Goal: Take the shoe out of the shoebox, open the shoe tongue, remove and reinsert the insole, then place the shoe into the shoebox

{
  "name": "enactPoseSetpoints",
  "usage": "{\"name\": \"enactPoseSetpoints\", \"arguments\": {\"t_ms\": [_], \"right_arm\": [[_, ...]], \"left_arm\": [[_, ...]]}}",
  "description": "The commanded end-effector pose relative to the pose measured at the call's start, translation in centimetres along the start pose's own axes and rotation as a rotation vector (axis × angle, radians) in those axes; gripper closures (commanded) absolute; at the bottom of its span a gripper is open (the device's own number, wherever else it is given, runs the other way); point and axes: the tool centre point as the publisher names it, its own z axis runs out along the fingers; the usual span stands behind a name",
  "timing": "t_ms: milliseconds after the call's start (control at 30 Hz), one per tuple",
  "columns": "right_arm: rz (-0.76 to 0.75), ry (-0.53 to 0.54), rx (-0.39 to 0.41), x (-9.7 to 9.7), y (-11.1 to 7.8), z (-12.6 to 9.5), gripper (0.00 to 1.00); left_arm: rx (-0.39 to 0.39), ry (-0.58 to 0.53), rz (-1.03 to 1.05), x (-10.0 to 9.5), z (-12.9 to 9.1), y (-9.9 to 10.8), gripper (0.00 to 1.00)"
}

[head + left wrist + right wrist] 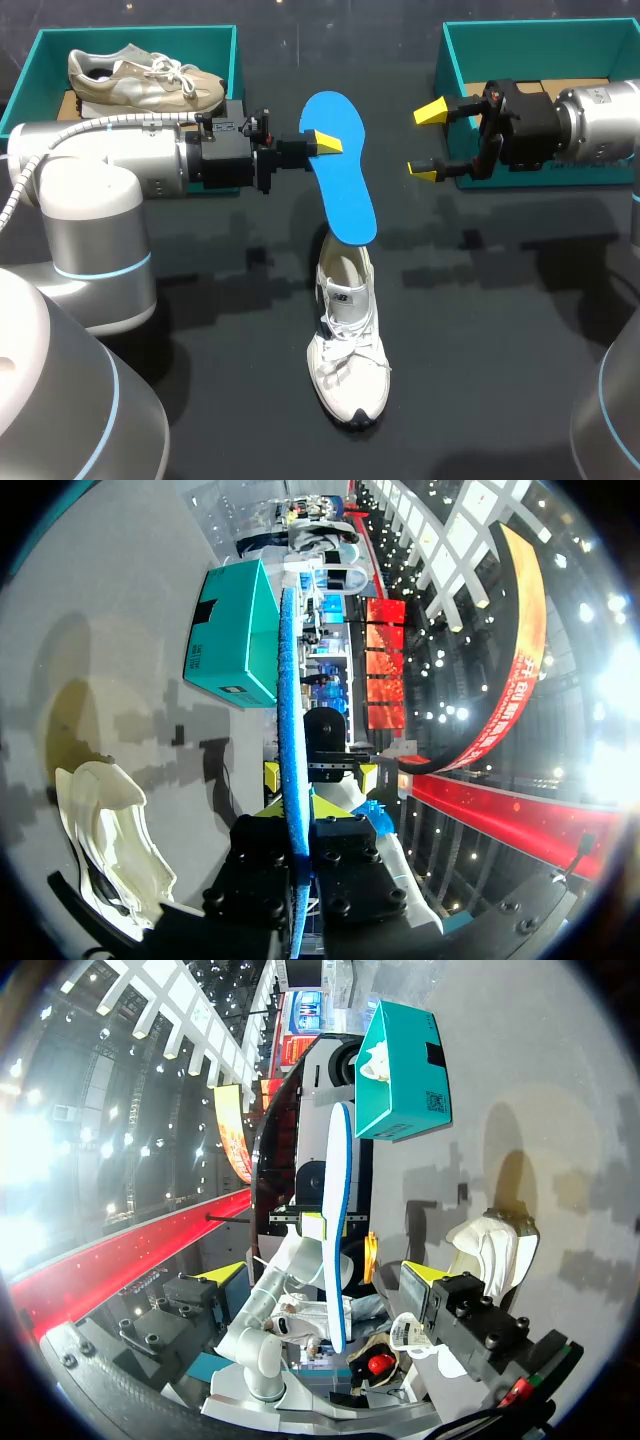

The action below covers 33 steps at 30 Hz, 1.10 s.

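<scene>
Hanging over the white lace-up sneaker (pixel 348 350) on the black surface (pixel 480 330), the flat blue foam insole (pixel 350 195) is clenched by the left claw (pixel 322 143), w/ the right claw (pixel 427 140) spread & empty near the teal cardboard shoebox (pixel 470 40).

The insole (pixel 340 165) is bright blue on top and whitish underneath. On the black table (pixel 480 330), the shoe (pixel 348 350) is white with dark trim. The left box (pixel 135 40) and right box (pixel 540 40) are teal. The other shoe (pixel 145 82) is cream and tan. The fingertips (pixel 432 112) are yellow, and the arms (pixel 90 160) are silver with light-blue rings.
</scene>
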Motion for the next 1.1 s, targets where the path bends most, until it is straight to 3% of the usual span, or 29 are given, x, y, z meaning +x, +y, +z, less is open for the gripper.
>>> {"name": "enactPoseSetpoints", "arguments": {"t_ms": [33,300,633,1100], "right_arm": [[0.007,-0.055,0.003,1.4,-0.4,-0.3,0.0],[0.048,-0.221,0.015,3.6,-0.8,-0.1,0.0],[0.257,-0.519,0.044,6.8,-0.7,1.4,0.0],[0.427,-0.888,0.044,9.9,-0.4,3.8,0.0]], "left_arm": [[0.016,0.009,-0.006,-0.2,0.5,0.0,1.0],[0.019,0.011,-0.01,-0.2,0.5,-0.1,1.0],[0.019,0.011,-0.01,-0.2,0.5,-0.1,1.0],[0.019,0.011,-0.01,-0.2,0.5,-0.1,1.0]]}}
